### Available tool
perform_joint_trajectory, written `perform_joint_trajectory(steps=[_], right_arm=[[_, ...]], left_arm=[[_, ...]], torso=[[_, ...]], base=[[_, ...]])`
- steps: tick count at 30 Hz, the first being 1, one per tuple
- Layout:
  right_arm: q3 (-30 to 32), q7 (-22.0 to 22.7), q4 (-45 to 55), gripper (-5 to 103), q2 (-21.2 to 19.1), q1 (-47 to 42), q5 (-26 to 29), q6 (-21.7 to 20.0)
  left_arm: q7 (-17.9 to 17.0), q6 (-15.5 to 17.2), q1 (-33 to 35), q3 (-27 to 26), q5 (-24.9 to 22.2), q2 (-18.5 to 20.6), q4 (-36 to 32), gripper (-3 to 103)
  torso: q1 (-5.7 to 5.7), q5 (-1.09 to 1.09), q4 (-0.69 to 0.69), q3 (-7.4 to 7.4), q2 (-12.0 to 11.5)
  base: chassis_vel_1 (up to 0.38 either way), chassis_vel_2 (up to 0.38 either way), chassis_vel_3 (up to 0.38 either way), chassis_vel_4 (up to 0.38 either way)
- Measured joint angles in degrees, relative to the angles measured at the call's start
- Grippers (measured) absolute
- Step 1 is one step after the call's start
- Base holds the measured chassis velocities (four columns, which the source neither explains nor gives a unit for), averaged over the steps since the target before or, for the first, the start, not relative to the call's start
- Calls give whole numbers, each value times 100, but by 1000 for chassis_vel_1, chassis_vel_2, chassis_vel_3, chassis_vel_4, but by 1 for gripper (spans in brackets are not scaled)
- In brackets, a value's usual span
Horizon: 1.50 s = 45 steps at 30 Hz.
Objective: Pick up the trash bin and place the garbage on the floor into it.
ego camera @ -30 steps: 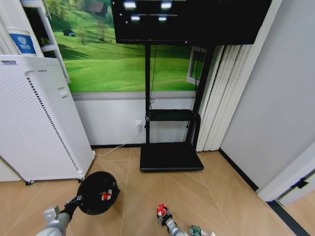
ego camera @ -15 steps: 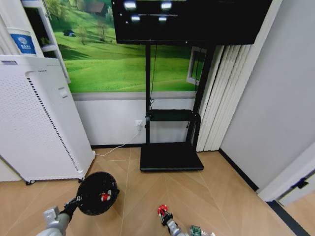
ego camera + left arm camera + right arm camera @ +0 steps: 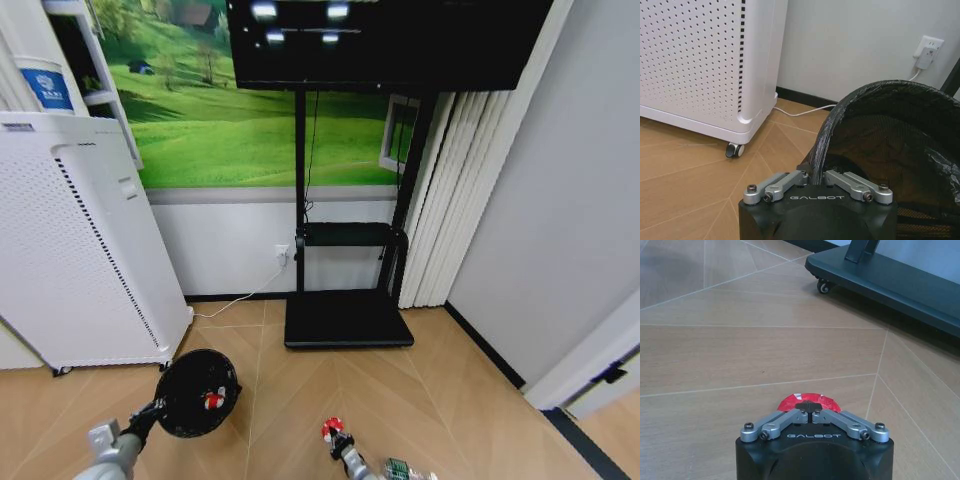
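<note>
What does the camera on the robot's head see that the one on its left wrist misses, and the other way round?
Head view alone: the TV screen, the meadow mural, a red-and-white scrap lying inside the trash bin, and the right gripper shut on a red piece of garbage. Left wrist view alone: the bin's black bag liner up close, the white appliance's castor wheel, and the left gripper clamped on the bin's rim. Both share the bin, the white appliance, the wall socket and the wooden floor.
</note>
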Motion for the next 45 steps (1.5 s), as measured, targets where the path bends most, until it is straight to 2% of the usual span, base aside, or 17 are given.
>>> perform_joint_trajectory(steps=[14, 16, 17, 22, 23, 25, 27, 28, 29, 31, 32, 35, 36, 38, 40, 42, 45], right_arm=[[11, 94, 182, -2, -97, -55, 131, -22], [49, 105, 87, 9, -76, -75, -131, -19], [49, 105, 87, 9, -76, -75, -131, -19], [81, 116, 28, 24, -51, -39, -223, -96], [71, 117, 38, 35, -67, -26, -224, -127], [65, 116, 51, 35, -77, -23, -216, -152], [33, 109, 108, 47, -110, -12, -163, -247], [33, 109, 108, 47, -110, -12, -163, -247], [16, 103, 125, 57, -132, -2, -147, -284], [9, 97, 130, 57, -142, 1, -141, -298], [4, 92, 134, 68, -147, 2, -137, -308], [2, 87, 134, 74, -148, 2, -135, -311], [0, 83, 134, 85, -148, 2, -134, -311], [0, 81, 133, 85, -147, 3, -133, -312], [-2, 78, 130, 95, -147, 1, -133, -313], [-3, 75, 129, 99, -147, 1, -133, -314], [-5, 73, 127, 100, -146, -1, -133, -314]], left_arm=[[-4, -9, -33, 25, 0, 11, 16, 2], [-6, -10, -17, 19, 0, 2, 9, 2], [-6, -10, -17, 19, 0, 2, 9, 2], [-5, -16, 9, -4, 0, -7, 8, 2], [-2, -19, 10, -10, 1, -7, 10, 2], [-1, -20, 9, -11, 1, -7, 11, 2], [2, -24, 0, -10, 4, -10, 25, 2], [2, -24, 0, -10, 4, -10, 25, 2], [2, -26, -8, -5, 5, -13, 28, 2], [2, -27, -11, -1, 5, -15, 29, 2], [2, -27, -12, 2, 6, -16, 30, 2], [3, -27, -14, 3, 7, -17, 30, 2], [2, -27, -14, 4, 8, -17, 31, 2], [3, -28, -15, 4, 8, -18, 31, 2], [4, -27, -15, 5, 9, -18, 31, 2], [4, -27, -15, 6, 10, -18, 31, 2], [5, -27, -15, 7, 10, -18, 31, 2]], torso=[[0, 0, 0, 0, 0], [0, 0, 0, 0, 0], [0, 0, 0, 0, 0], [0, -1, 0, -1, 0], [0, -1, 0, -1, 0], [0, -1, -1, -1, 0], [0, -1, 0, -1, 1], [0, -1, 0, -1, 1], [0, -1, 0, -1, 0], [0, -1, 0, -1, 1], [0, -1, -1, -1, 0], [0, -1, 0, -1, 1], [0, -1, 1, -1, 1], [-1, 0, 1, -1, 0], [0, 0, 1, -1, 0], [0, 0, 1, -1, 1], [0, 0, 1, -1, 1]], base=[[0, 0, 0, 0], [0, 0, 0, 0], [0, 0, 0, 0], [0, 0, 0, 0], [0, 0, 0, 0], [0, 0, 0, 0], [0, 0, 0, 0], [0, 0, 0, 0], [0, 0, 0, 0], [0, 0, 0, 0], [0, 0, 0, 0], [0, 0, 0, 0], [0, 0, 0, 0], [0, 0, 0, 0], [0, 0, 0, 0], [0, 0, 0, 0], [0, 0, 0, 0]])
